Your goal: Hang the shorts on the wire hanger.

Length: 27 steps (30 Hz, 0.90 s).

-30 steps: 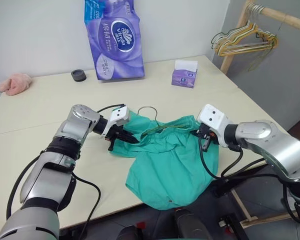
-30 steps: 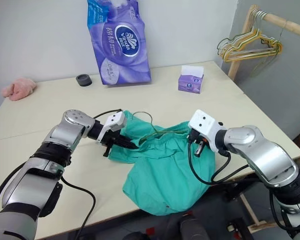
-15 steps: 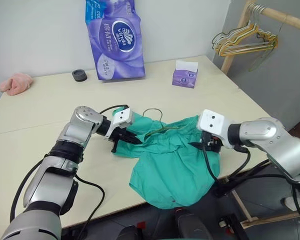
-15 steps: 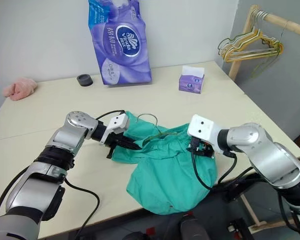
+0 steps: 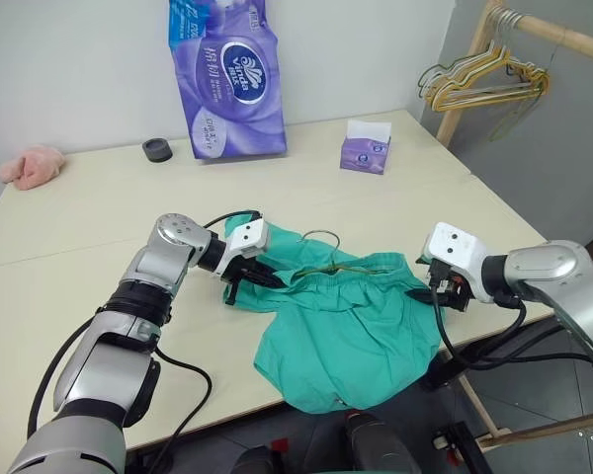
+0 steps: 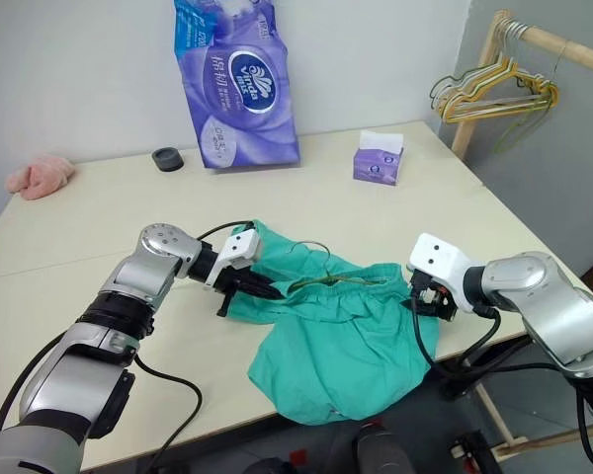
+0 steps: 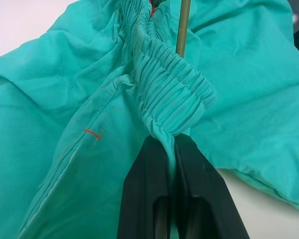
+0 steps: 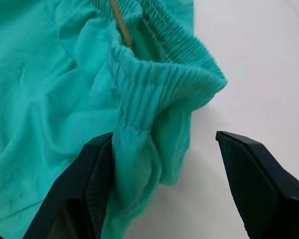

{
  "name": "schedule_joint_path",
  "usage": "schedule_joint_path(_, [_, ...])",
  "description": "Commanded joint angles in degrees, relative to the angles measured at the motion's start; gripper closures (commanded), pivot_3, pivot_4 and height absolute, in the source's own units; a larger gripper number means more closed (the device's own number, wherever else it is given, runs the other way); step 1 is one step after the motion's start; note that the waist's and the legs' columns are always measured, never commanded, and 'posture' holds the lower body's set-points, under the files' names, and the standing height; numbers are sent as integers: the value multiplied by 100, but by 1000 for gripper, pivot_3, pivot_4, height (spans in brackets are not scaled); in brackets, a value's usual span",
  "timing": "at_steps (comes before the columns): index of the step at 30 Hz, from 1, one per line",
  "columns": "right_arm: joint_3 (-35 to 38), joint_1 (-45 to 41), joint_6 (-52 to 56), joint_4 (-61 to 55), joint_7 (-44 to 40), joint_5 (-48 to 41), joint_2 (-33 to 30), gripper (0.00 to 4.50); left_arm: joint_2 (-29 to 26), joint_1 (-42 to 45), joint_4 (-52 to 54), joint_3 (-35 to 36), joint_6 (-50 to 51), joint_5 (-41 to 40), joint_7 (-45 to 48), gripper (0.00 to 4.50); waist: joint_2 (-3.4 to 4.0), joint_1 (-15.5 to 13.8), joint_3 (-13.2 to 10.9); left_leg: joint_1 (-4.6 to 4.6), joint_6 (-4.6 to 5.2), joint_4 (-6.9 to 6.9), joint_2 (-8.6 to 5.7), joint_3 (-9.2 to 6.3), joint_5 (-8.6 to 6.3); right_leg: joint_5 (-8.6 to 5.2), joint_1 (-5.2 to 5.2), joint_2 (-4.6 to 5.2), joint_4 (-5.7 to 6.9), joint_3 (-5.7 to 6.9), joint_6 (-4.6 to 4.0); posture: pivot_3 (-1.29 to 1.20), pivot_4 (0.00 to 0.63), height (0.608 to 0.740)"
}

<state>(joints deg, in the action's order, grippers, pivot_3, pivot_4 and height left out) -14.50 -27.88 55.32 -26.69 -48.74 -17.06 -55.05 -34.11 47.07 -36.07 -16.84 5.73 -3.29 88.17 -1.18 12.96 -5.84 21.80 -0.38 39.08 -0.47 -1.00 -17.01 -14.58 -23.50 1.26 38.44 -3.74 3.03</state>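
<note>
Clamped tight on the gathered waistband, the left gripper pinches the left end of the shorts at centre-left of the frame. In the left wrist view its black fingers are pressed together with a fold of ribbed elastic between them. The right gripper, at right of centre, stands spread. One finger lies against the cloth at the other waistband corner, the other is well clear over bare table, so nothing is held there.

The shorts lie in the lower middle of the frame, waistband stretched left to right between the two grippers, legs draped over the near table edge. The wire hanger lies along that same line, its hook peeking above the waistband at centre and a straight run of wire threaded inside the elastic.

I judge the next move turns on the right waistband corner, which sits just beside the open right gripper, on its left in the frame; that arm is nearer.

The cloth is soft, teal and creased, the elastic finely ribbed; the hanger is thin, stiff, olive-grey wire.
</note>
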Motion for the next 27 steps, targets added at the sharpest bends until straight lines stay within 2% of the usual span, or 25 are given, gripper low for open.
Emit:
schedule_joint_path(1, [-94, -102, -82, 291, -73, 59, 140, 1124, 35, -27, -68, 42, -74, 26, -25, 4500, 1, -1, 1, 0, 0, 0, 0, 0, 0, 0, 0, 0, 0, 1, 0, -292, 69, 740])
schedule_joint_path(7, [-457, -424, -160, 834, -24, 221, 707, 1124, 52, -27, -121, 87, -106, 12, -48, 4500, 4, 22, 3, -1, 0, 1, 0, -1, 0, 0, 0, 0, 3, 1, 0, -289, 64, 740])
schedule_joint_path(10, [-624, -554, -258, 1034, -6, 338, 974, 1661, 73, -18, -168, 134, -112, -10, -88, 4500, 5, 24, 4, -1, 0, 1, 0, -3, 0, 1, 0, 1, 4, 2, -1, -285, 65, 740])
schedule_joint_path(18, [-783, -602, -457, 998, -96, 589, 1089, 4430, 186, 83, -422, 395, -149, -67, -464, 4500, 6, 29, 4, -1, 0, 2, 0, -7, 0, 1, 0, 2, 7, 6, -1, -282, 66, 740])
schedule_joint_path(23, [-745, -549, -579, 794, -163, 737, 981, 4486, 329, 279, -828, 652, -161, -67, -912, 4500, 6, 8, 4, 1, -1, 7, -3, -8, 0, 1, 0, 5, 7, 8, -1, -283, 66, 740])
schedule_joint_path(27, [-622, -515, -537, 620, -190, 743, 933, 4500, 354, 391, -1213, 734, -271, -37, -1110, 3367, 6, 25, 4, 1, 0, 9, -3, -10, 0, 1, -1, 5, 11, 8, -1, -284, 66, 740])
